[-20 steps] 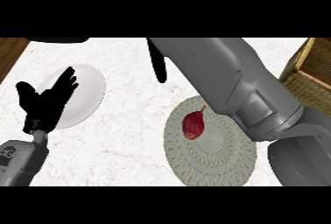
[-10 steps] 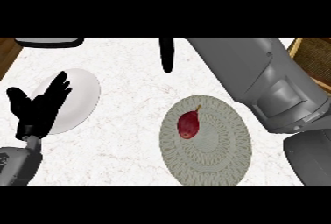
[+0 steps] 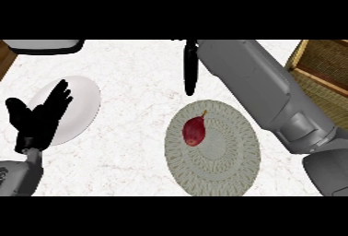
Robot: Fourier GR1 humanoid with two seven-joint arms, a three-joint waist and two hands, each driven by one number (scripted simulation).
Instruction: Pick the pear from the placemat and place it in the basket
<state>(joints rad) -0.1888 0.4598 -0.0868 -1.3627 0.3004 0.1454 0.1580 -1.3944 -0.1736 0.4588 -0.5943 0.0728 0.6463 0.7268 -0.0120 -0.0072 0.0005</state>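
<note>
- My left forearm (image 3: 17,177) comes in nearest me, well to the left of the placemat (image 3: 224,173).
- Left hand (image 3: 37,122) is up just beyond it, fingers straight and spread wide, holding nothing. It's resting left of the placemat, apart from it.
- The placemat itself lies flat on the marble counter (image 3: 136,152), round and woven.
- There's the pear (image 3: 195,130), dark red, lying on the placemat's far-left part, stem pointing away from me. Nothing touches it.
- A white plate (image 3: 81,99) sits left of the placemat, partly behind my left hand.
- My right forearm (image 3: 272,92) passes just right of the placemat, running away from me.
- Right hand (image 3: 191,69) shows just past the placemat's far edge, only a thin black strip, above the pear and not on it; wide or narrow, I cannot tell.
- The basket (image 3: 326,64) stands to the far right of the placemat, behind my right arm.
</note>
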